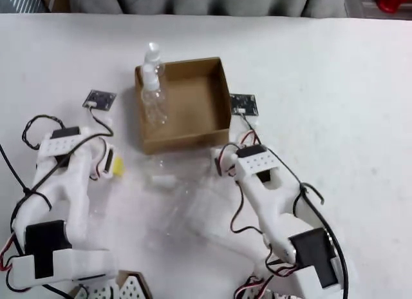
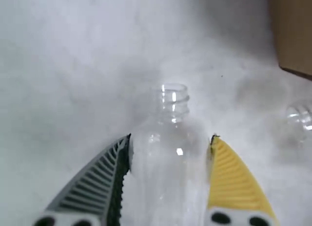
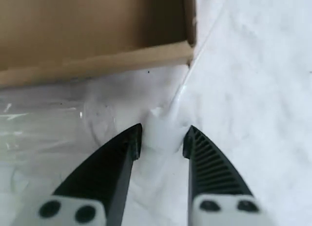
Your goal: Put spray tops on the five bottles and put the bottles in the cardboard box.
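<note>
- Front and centre, a clear bottle (image 2: 170,160) with a bare threaded neck sits between the fingers of the left gripper (image 2: 170,138). The grey finger (image 2: 97,187) presses one flank and the yellow finger (image 2: 234,182) the other, so the bottle looks pinched, neck pointing out past the tips.
- Over at the right gripper (image 3: 163,130), the two black fingers pinch a white spray top (image 3: 161,126) right at their tips. Its thin dip tube (image 3: 181,92) runs out ahead of the fingers toward the corner of the cardboard box (image 1: 183,139).
- Beyond the yellow finger's side, another open bottle neck (image 2: 300,116) lies on the white table (image 1: 335,67), uncapped and well apart from the held bottle.
- The score so far: one capped bottle (image 1: 154,100) lies inside the box along the wall nearer the left arm. A second capped bottle (image 1: 153,57) is at the box's far corner, and I cannot tell whether it is in the box or just beyond the wall.
- My read: two of five have tops, and a third pairing is in hand, bottle on one side and top on the other, not yet joined.
- Left to do, as I judge it: seat this top, box that bottle, then cap and box the rest. The clear bottles on the table are hard to count from above.
</note>
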{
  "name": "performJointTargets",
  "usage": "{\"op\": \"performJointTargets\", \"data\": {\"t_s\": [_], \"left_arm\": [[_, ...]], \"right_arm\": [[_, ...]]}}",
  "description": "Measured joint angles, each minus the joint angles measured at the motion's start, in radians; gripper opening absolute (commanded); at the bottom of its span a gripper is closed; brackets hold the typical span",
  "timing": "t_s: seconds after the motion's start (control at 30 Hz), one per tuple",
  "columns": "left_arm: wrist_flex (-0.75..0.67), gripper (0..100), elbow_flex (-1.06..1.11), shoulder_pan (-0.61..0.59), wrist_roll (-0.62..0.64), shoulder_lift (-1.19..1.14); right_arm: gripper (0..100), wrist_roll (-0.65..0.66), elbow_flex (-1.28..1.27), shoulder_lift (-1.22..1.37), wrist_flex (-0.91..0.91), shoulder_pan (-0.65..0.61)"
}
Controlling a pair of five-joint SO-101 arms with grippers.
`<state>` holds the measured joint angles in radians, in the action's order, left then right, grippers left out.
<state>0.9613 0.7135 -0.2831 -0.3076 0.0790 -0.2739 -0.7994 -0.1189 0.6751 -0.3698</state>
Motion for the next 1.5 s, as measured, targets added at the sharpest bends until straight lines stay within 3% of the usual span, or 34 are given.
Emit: {"op": "performJointTargets", "data": {"t_s": [0.2, 0.27, 0.63, 0.87, 1.13, 1.33, 1.4, 1.5], "left_arm": [[0.000, 2, 0.000, 0.000, 0.000, 0.000], [0.000, 2, 0.000, 0.000, 0.000, 0.000], [0.000, 2, 0.000, 0.000, 0.000, 0.000], [0.000, 2, 0.000, 0.000, 0.000, 0.000], [0.000, 2, 0.000, 0.000, 0.000, 0.000], [0.000, 2, 0.000, 0.000, 0.000, 0.000], [0.000, 2, 0.000, 0.000, 0.000, 0.000], [0.000, 2, 0.000, 0.000, 0.000, 0.000]], "right_arm": [[1.5, 0.012, 0.064, 0.000, 0.126, 0.130], [1.5, 0.080, 0.100, 0.000, 0.186, 0.195], [1.6, 0.710, 0.396, 0.000, 0.657, 0.635], [1.6, 1.143, 0.445, 0.000, 0.838, 0.781], [1.8, 1.824, 0.275, -0.101, 0.836, 0.922], [3.6, 2.328, 0.107, -0.147, 0.646, 1.030], [10.0, 2.426, 0.060, -0.147, 0.568, 1.053], [22.7, 2.466, 0.023, -0.147, 0.473, 1.077]]}}
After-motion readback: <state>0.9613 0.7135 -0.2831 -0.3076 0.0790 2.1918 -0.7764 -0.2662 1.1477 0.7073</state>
